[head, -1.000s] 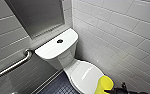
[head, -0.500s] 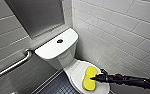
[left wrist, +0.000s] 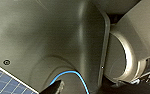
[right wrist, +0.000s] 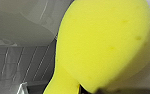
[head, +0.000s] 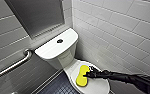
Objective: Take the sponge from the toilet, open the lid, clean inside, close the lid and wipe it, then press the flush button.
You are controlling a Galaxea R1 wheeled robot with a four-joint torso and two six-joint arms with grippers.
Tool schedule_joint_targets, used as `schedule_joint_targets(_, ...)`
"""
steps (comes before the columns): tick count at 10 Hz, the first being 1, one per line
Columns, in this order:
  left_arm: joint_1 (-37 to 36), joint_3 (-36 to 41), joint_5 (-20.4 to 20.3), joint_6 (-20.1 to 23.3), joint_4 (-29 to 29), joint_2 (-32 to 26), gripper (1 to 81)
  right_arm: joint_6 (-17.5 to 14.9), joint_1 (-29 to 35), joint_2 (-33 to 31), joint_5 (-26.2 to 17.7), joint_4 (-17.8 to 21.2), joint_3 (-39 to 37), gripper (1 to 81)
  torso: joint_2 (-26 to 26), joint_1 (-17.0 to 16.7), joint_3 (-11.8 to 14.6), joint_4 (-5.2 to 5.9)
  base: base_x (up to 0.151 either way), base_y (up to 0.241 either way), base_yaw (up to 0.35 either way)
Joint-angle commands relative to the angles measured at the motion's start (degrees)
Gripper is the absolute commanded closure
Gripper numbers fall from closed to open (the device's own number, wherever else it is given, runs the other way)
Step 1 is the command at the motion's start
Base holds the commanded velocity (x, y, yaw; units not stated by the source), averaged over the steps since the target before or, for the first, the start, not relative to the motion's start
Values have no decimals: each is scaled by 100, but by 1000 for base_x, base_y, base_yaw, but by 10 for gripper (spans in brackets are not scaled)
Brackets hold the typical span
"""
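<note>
Grips sponge at its waist with right gripper, flat on lid in head view; pinched deep there, seen from right wrist.

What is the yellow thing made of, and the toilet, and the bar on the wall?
The sponge looks like soft foam: matte, pitted, pinched narrow in the middle. The toilet looks like glazed ceramic: white and shiny. The wall bar seems metal: grey with a sheen.

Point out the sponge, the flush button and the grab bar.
sponge [head: 81, 76]: head view, middle of yellow face.
flush button [head: 60, 41]: head view, centre of dark disc.
grab bar [head: 13, 65]: head view, middle of metal rail.
</note>
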Motion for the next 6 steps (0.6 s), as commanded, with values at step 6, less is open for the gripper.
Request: schedule_joint_targets(6,114,39,522,32,-73,-6,10,13,467,1407,-328,-252,-1191,811,0,0,0,0,0,0,0)
